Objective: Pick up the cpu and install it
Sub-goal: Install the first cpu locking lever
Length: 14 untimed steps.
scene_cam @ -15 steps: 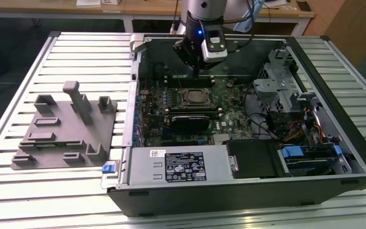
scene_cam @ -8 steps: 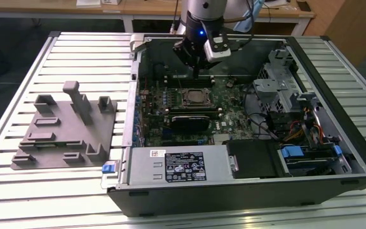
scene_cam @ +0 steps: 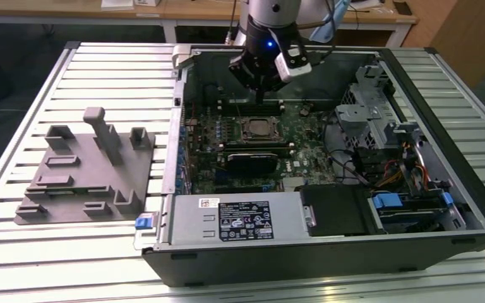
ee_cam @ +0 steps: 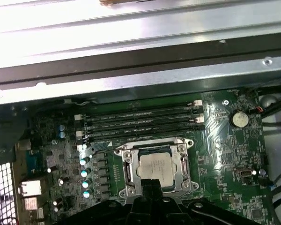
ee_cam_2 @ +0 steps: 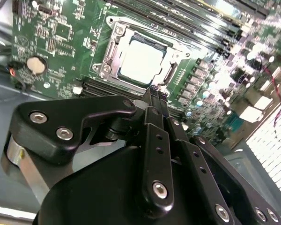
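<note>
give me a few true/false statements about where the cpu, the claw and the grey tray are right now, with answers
1. The cpu lies inside the socket frame on the motherboard. True.
2. The claw is clamped on the cpu. False: in both wrist views the cpu sits in the socket, apart from the fingertips, which are pressed together with nothing between them.
3. The grey tray lies inside the computer case. False: it rests on the slatted table, to the exterior view's left of the case.
4. The arm hangs over the open case, not over the tray. True.
</note>
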Motion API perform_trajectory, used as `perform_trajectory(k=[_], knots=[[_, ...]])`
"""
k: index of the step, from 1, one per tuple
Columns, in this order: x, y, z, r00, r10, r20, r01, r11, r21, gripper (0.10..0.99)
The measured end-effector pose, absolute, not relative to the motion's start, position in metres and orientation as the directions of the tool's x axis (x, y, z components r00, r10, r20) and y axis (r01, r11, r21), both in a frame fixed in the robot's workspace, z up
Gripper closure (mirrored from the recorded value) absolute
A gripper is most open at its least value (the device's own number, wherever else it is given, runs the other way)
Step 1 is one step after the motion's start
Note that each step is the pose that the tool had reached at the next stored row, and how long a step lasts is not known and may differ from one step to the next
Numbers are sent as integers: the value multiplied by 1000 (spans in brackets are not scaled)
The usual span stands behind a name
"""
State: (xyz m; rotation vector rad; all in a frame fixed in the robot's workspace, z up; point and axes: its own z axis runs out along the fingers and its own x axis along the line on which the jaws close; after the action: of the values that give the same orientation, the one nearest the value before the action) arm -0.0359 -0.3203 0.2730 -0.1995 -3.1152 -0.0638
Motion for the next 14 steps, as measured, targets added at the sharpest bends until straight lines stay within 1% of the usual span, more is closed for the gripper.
perform_trajectory(k=[3, 8, 14], knots=[[-36, -320, 273, -995, 93, 21, 94, 995, 39, 980], [-44, -321, 272, -996, 90, 5, 90, 995, 41, 980], [-47, -321, 272, -996, 86, 4, 86, 995, 43, 980]])
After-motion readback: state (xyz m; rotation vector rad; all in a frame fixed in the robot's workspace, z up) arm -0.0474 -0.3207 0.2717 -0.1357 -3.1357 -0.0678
